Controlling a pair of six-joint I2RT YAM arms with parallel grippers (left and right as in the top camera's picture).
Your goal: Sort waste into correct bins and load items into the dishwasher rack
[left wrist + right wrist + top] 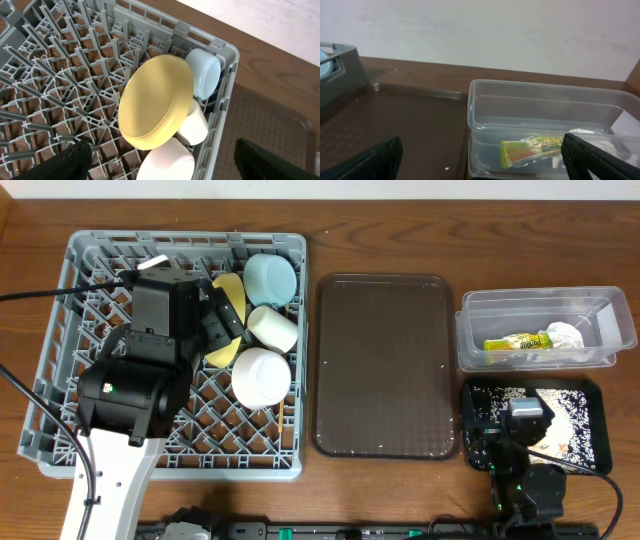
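The grey dishwasher rack (80,330) holds the yellow plate (157,100) leaning on edge, the light-blue bowl (206,74), a white cup (196,126) and a white bowl (167,162). My left gripper (165,170) is open and empty just above them; it also shows in the overhead view (218,315). The clear tub (480,345) holds the yellow-green wrapper (535,150) and the white napkin (566,336). The black tray (592,430) holds rice scraps (570,415). My right gripper (482,162) is open and empty over the black tray, facing the tub. The chopsticks are at the rack's right side, partly hidden under the dishes.
The dark brown serving tray (385,365) lies between the rack and the bins, with a few white specks on it. The left arm's body (135,385) covers the rack's middle. The wooden table (400,230) runs behind.
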